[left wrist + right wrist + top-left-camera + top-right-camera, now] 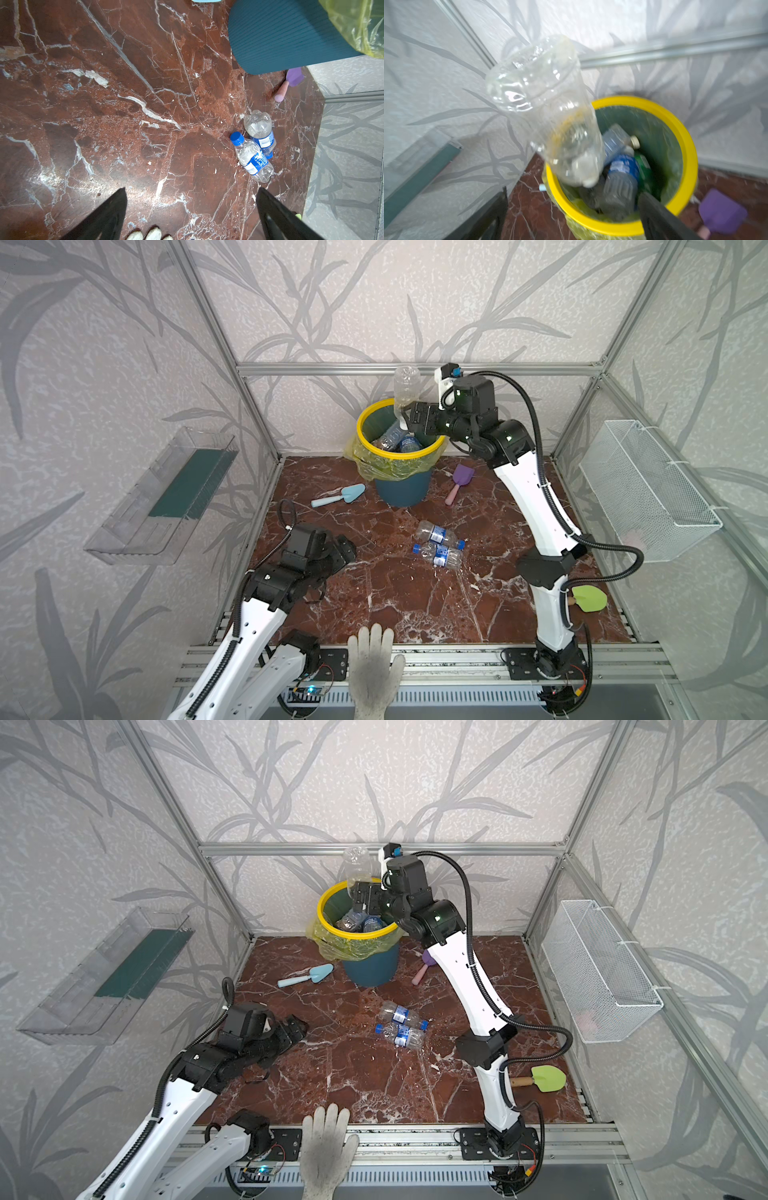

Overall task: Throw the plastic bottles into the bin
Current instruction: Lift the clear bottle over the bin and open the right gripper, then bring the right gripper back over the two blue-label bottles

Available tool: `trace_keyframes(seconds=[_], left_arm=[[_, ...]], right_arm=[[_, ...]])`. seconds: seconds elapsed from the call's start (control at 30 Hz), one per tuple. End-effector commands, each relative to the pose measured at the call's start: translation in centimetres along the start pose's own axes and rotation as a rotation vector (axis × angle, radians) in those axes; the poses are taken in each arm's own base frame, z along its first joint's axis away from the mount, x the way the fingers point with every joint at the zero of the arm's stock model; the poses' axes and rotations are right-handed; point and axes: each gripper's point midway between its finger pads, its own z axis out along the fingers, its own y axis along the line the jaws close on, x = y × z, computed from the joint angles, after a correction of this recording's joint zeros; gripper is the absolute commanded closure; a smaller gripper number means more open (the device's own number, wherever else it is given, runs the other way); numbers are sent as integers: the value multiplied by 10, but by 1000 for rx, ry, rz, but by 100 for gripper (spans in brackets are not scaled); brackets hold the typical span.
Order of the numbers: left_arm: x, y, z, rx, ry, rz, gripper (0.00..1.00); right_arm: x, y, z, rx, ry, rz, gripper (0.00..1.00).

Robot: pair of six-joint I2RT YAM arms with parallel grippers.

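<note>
- Over the mouth of the round teal-blue bin with a yellow rim (401, 491), in the upper middle of both top views, a clear unlabelled plastic bottle (406, 391) stood nearly upright. Its cap was down and its long axis pointed into the opening.
- The right tool (409, 419) was just beside that bottle's neck. In the right wrist view its fingers were spread wide and gripped nothing, and the blurred bottle looked loose and likely to drop in.
- At the middle of the red marble table (374, 585), two clear blue-labelled bottles (438, 547) lay touching side by side. Their long axes ran left to right across the frame and their caps pointed opposite ways.
- The left tool (345, 549) was open and empty. It sat to the left of the pair, level with them in the frame, and I judged it the nearer arm for them.
- Counted:
  - one bin
  - one bottle above the bin
  - two bottles on the table
  - at least three bottles inside the bin (623, 168), with any beneath them hidden
  - three toy shovels: light-blue (338, 495), purple (459, 481) and green (590, 599)
</note>
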Motion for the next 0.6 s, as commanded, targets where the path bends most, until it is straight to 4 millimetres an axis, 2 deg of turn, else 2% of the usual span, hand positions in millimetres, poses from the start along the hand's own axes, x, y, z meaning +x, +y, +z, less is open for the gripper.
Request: trace_keyframes(seconds=[0.0, 0.03, 0.07, 0.17, 0.37, 0.47, 0.57], left_arm=[[-2, 8, -7, -29, -20, 12, 3], [0, 9, -5, -29, -12, 12, 3], [2, 10, -2, -30, -7, 10, 3], [6, 14, 3, -29, 2, -5, 3], [15, 21, 13, -33, 28, -24, 3], [16, 22, 13, -35, 30, -27, 3], [16, 23, 11, -35, 26, -30, 3]], right_arm=[[4, 21, -59, -39, -30, -37, 1], [13, 15, -66, -28, -30, -31, 1], [17, 10, -86, -18, -40, -28, 1], [68, -22, -106, 54, 30, -15, 1], [195, -81, -120, 158, 237, 71, 1], [239, -96, -124, 166, 289, 112, 1], [264, -108, -126, 181, 313, 120, 1]])
